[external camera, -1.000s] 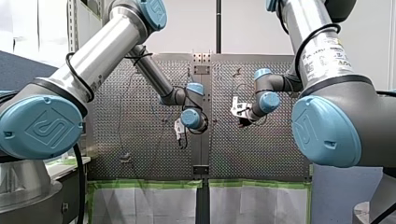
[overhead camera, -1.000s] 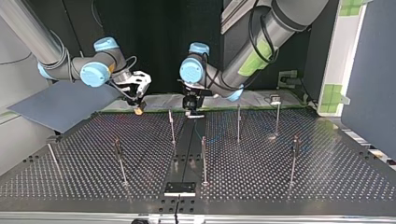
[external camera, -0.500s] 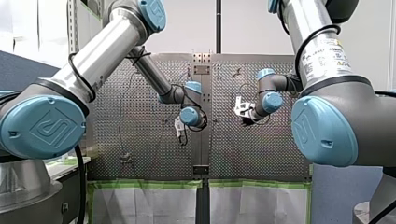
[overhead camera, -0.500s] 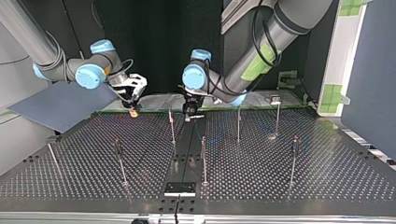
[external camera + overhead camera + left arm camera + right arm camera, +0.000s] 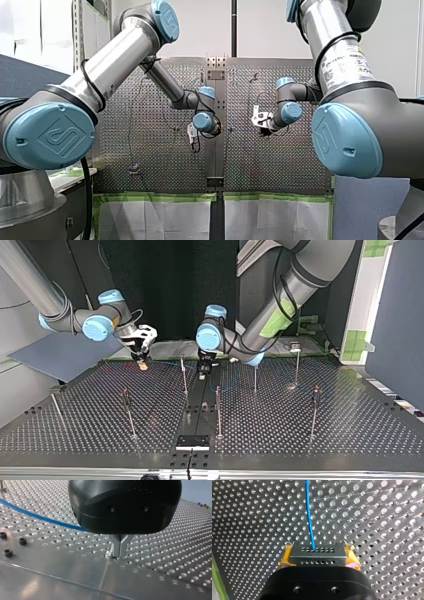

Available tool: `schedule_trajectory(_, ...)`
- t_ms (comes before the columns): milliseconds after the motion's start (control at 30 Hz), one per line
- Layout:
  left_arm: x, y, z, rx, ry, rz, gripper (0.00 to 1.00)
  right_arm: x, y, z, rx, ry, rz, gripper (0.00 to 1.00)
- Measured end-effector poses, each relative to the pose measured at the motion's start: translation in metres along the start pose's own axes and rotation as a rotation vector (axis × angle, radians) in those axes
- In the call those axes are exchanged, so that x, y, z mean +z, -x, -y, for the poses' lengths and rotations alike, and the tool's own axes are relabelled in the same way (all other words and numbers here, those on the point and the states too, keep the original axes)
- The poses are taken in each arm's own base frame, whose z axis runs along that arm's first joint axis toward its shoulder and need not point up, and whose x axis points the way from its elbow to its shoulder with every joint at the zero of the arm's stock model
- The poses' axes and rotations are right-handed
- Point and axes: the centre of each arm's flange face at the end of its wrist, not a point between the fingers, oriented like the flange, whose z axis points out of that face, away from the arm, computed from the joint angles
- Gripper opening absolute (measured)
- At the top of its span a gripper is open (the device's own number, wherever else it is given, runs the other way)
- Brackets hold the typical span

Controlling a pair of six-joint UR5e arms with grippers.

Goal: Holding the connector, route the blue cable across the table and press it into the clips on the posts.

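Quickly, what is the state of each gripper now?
Left gripper: closed, nothing visible between its metal fingers.
Right gripper: closed on the connector, with the blue cable leading out of it.

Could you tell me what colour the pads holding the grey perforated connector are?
Yellow-orange pads; the right wrist view shows them best.

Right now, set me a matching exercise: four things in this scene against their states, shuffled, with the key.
1. my right claw
2. my left claw
3. blue cable
4. posts

A. upright on the perforated table
B. metal fingertips together
C. yellow pads clamped on the connector
D. comes out of the connector's holed face

Pairs: 1-C, 2-B, 3-D, 4-A
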Motion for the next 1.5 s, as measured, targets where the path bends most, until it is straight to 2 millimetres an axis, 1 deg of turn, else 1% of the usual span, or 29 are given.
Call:
schedule_trajectory(33,0.001,0.002,0.000,0.002,0.002,0.001,0.13,0.000,0.000,0.000,0.000,0.000,-0.002,0.00)
schedule_trajectory(67,0.001,0.004,0.001,0.004,0.004,0.000,0.16,0.001,-0.001,0.000,0.000,0.000,-0.003,0.00)
schedule_trajectory(100,0.001,0.005,0.002,0.007,0.008,-0.002,0.27,0.001,-0.001,-0.001,0.000,0.000,-0.004,0.00)
schedule_trajectory(133,0.001,0.005,0.002,0.011,0.012,-0.005,0.27,0.002,-0.002,-0.002,0.000,0.000,-0.007,0.00)
schedule_trajectory(167,0.000,0.005,0.003,0.016,0.017,-0.009,0.40,0.002,-0.004,-0.003,0.000,0.000,-0.010,0.00)
schedule_trajectory(200,-0.002,0.004,0.004,0.025,0.024,-0.015,0.51,0.003,-0.007,-0.004,0.000,0.001,-0.015,0.00)
schedule_trajectory(233,-0.003,0.003,0.004,0.031,0.029,-0.020,0.51,0.004,-0.009,-0.005,0.000,0.001,-0.018,0.00)
schedule_trajectory(267,-0.004,0.003,0.004,0.037,0.034,-0.026,0.69,0.004,-0.010,-0.006,0.000,0.002,-0.021,0.00)
schedule_trajectory(300,-0.006,0.001,0.005,0.045,0.041,-0.035,0.69,0.005,-0.012,-0.008,0.000,0.002,-0.024,0.00)
schedule_trajectory(333,-0.007,0.001,0.006,0.050,0.045,-0.041,0.82,0.005,-0.013,-0.008,0.000,0.002,-0.026,0.00)
schedule_trajectory(367,-0.009,0.000,0.007,0.055,0.050,-0.048,1.00,0.005,-0.014,-0.009,-0.001,0.002,-0.028,0.00)
schedule_trajectory(667,-0.026,-0.009,0.018,0.117,0.061,-0.127,1.00,0.005,-0.026,-0.021,0.003,0.019,-0.036,0.00)
schedule_trajectory(767,-0.033,-0.010,0.023,0.135,0.065,-0.150,1.00,0.004,-0.027,-0.026,0.007,0.026,-0.032,0.00)
schedule_trajectory(867,-0.044,-0.011,0.031,0.157,0.071,-0.168,1.00,0.002,-0.027,-0.030,0.010,0.033,-0.023,0.00)
schedule_trajectory(1000,-0.065,-0.003,0.049,0.171,0.072,-0.162,1.00,0.000,-0.026,-0.033,0.011,0.041,-0.005,0.00)
schedule_trajectory(1100,-0.076,0.002,0.061,0.179,0.076,-0.152,1.00,0.000,-0.026,-0.034,0.011,0.043,-0.001,0.00)
schedule_trajectory(1200,-0.083,0.004,0.065,0.185,0.089,-0.148,1.00,0.000,-0.025,-0.034,0.011,0.043,0.000,0.00)
schedule_trajectory(1367,-0.089,0.005,0.066,0.190,0.113,-0.145,1.00,-0.001,-0.025,-0.034,0.011,0.044,0.001,0.00)
schedule_trajectory(1500,-0.099,0.007,0.076,0.176,0.115,-0.127,1.00,-0.001,-0.025,-0.034,0.011,0.043,0.002,0.00)
